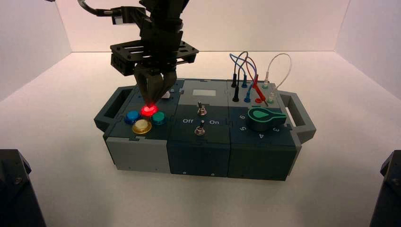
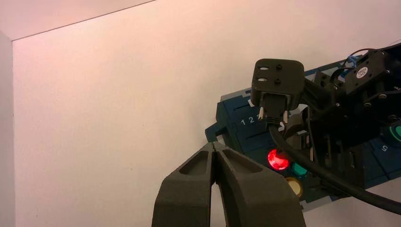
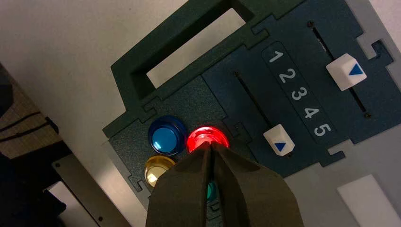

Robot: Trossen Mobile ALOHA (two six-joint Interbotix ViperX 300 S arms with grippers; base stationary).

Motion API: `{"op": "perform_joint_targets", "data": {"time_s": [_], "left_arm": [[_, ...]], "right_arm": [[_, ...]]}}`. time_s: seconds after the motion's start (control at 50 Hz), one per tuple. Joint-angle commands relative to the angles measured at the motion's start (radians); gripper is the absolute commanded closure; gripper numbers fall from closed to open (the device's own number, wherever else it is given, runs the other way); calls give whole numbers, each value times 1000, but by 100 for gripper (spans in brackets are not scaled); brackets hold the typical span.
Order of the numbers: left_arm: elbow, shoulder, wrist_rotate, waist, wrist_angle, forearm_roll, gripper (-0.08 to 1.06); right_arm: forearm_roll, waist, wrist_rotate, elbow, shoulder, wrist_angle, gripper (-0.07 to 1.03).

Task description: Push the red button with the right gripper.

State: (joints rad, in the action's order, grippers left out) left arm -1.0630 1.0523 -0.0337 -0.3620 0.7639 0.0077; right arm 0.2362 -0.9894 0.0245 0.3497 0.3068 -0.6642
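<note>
Fingertips of the right gripper (image 3: 210, 147), pinched together, touch the glowing red button (image 3: 204, 137), just beside the blue button (image 3: 165, 138). The left gripper (image 2: 215, 147), likewise closed and empty, hangs well away from that button

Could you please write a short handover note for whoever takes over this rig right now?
Right gripper: fingers shut to a narrow point, tip down on the red button at the left end of the box. The button glows brightly.
Left gripper: shut, holding nothing, off to the side of the box and pointing toward it.
Around the red button: blue button, yellow button and teal button, all untouched.
Done: reach and contact; the lit button suggests the press is registering.
Left: confirm the press, then lift the right gripper straight up, clear of the neighbouring buttons and the sliders.
</note>
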Motion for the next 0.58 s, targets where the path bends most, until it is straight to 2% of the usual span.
{"op": "perform_joint_targets", "data": {"time_s": [0.02,0.28,0.58], "left_arm": [[15,-5,-6,3,-5,2,101],[2,0,-8,3,-5,2,101],[-2,20,-8,2,-6,2,101]], "right_arm": [[14,-8,-2,-18,-14,5,99],[3,5,0,-23,-87,0,99],[6,5,-2,12,-135,-3,99]]}}
